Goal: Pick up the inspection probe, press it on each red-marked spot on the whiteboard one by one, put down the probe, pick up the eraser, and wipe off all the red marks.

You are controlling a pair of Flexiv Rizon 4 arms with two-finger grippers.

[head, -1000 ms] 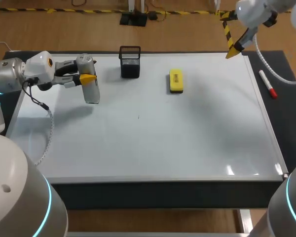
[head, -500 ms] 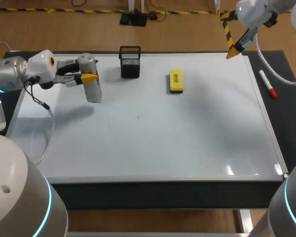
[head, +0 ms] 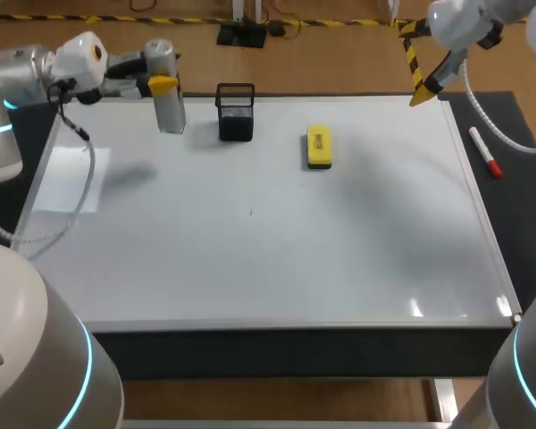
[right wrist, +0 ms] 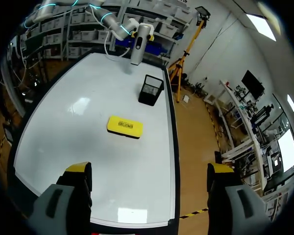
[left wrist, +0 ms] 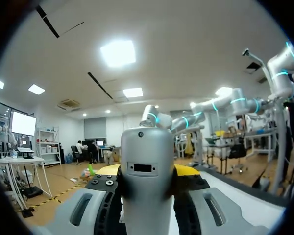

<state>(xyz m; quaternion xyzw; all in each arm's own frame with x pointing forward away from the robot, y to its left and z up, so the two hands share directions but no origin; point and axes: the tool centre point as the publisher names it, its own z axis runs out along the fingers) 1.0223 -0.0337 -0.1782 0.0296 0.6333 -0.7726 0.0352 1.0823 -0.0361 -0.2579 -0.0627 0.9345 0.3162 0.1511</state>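
1. The probe [head: 168, 98] is a grey cylinder. It hangs upright in the air above the far left corner of the whiteboard [head: 277, 259], and its lower end is off the surface.
2. My left gripper [head: 161, 85] is clamped on the probe. The left wrist view shows one yellow-tipped finger against each side of the body.
3. My right gripper [right wrist: 148, 171] hovers above the far right corner of the board. Its jaws are wide apart and hold nothing.
4. Progress, as I judge it: the pick-up of the probe is done. The pressing, the put-down, the eraser pick-up and the wiping are all left to do.
5. I can make out no red marks on the board. A tiny dark speck [head: 250, 212] sits near the middle, and it is too small to tell if it is a mark.
6. The eraser [head: 319, 147] is yellow. It lies flat on the far part of the board, untouched.
7. A black mesh basket [head: 236, 114] stands between the probe and the eraser. It appears empty.
8. A red-capped marker [head: 484, 154] lies on the dark mat beside the right edge of the board.
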